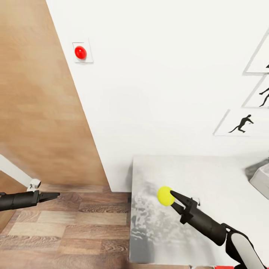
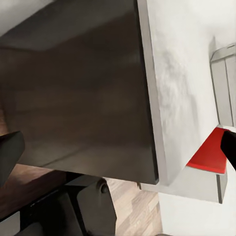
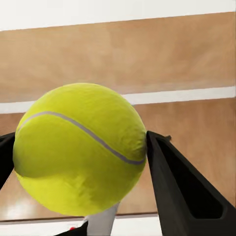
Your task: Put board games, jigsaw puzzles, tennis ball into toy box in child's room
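Your right gripper [image 1: 172,197] pinches the small yellow-green tennis ball [image 1: 164,196] by its fingertips above the light grey table [image 1: 209,175], so a quick swing toward the grey toy box [image 1: 261,178] could squirt it free.

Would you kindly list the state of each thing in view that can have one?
Tennis ball: gripped between the right gripper's fingers, over the table.
Right gripper: shut on the tennis ball.
Left gripper: over the floor beside the table, holding nothing; fingers wide apart.
Toy box: on the table, only a corner visible; contents cannot be told.
Door: cannot tell whether open.
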### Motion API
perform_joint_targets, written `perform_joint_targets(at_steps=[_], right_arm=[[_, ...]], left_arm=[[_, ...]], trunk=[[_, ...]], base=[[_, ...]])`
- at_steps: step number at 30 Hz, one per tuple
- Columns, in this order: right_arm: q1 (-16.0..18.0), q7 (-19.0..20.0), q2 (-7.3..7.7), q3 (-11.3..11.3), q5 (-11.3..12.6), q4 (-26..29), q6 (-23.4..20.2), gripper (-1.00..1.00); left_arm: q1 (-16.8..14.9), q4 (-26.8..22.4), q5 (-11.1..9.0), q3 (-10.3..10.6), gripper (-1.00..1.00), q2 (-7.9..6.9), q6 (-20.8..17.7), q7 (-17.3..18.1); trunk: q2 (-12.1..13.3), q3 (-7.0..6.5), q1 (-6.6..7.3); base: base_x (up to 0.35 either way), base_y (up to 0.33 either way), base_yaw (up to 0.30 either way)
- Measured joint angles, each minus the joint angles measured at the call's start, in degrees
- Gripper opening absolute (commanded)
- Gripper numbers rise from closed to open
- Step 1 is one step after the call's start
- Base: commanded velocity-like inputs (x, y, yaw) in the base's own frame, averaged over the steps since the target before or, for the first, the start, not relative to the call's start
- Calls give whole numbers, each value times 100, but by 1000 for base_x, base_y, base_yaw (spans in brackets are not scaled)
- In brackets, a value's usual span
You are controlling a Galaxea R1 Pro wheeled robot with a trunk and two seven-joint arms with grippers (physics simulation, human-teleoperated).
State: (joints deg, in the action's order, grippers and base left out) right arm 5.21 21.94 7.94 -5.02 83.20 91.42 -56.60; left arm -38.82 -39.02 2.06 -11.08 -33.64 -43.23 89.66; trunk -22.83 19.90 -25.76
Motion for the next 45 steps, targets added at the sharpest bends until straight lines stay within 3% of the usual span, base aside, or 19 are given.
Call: perform_joint_targets(at_steps=[3,8,15,25,31,40,45], right_arm=[[-56,347,3,39,-190,0,192,-100],[-74,839,0,12,-738,0,386,-100],[-76,1281,5,47,-1081,-1,828,-100],[-77,1448,4,50,-1220,-1,898,-100],[-77,1466,-37,22,-1676,-2,903,-100],[-77,1469,-52,24,-1750,-2,921,-100],[-77,1513,-16,46,-1753,-2,1183,-100]], left_arm=[[1,-5,-5,9,100,-2,-2,1],[1,-7,-5,8,100,-4,-2,1],[1,-8,-6,10,100,-5,-2,1],[2,-8,3,17,100,-4,-2,0],[2,-8,-4,22,100,4,-3,1],[2,-8,-5,29,100,2,6,1],[2,-8,-1,25,100,-2,6,1]], trunk=[[1,-28,-1],[1,-74,1],[1,-138,1],[1,-229,1],[1,-285,1],[1,-367,1],[1,-413,1]], base=[[-199,0,-3],[-48,0,-1],[-4,0,0],[0,0,0],[0,0,0],[0,0,0],[0,0,0]])
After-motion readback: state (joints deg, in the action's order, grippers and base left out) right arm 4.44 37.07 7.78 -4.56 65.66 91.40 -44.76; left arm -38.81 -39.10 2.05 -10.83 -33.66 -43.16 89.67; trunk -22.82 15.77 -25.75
